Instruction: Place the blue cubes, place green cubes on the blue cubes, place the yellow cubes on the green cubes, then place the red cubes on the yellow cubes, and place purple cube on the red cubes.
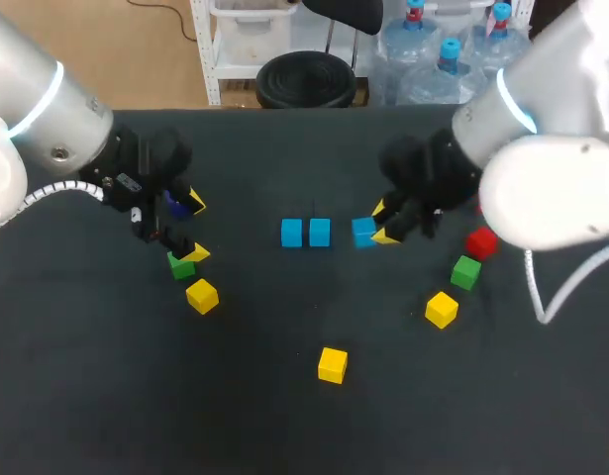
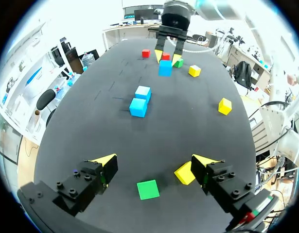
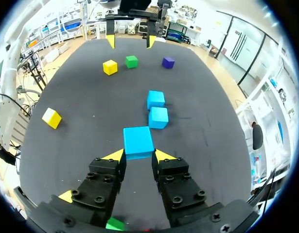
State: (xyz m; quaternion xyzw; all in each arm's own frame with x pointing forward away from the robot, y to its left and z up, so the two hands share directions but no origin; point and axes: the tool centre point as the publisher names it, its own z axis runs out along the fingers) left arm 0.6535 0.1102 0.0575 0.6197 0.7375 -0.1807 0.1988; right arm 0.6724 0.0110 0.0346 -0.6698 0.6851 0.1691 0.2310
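Right gripper (image 3: 138,155) clamping one blue cube (image 3: 138,141) between its yellow tips, holding it just beside the two other blue cubes (image 1: 292,233), which are sitting side by side mid-table (image 1: 284,416). The held cube is not touching the cloth. Left gripper (image 2: 154,159) hanging wide open, gripping nothing, over a green cube (image 2: 148,189); a yellow cube (image 2: 184,173) lying just beside one finger. Purple cube (image 3: 168,62) resting close by that gripper. Red cube (image 1: 481,241), second green cube (image 1: 465,272) and second yellow cube (image 1: 442,309) lying near the right arm; a third yellow cube (image 1: 332,364) sitting alone
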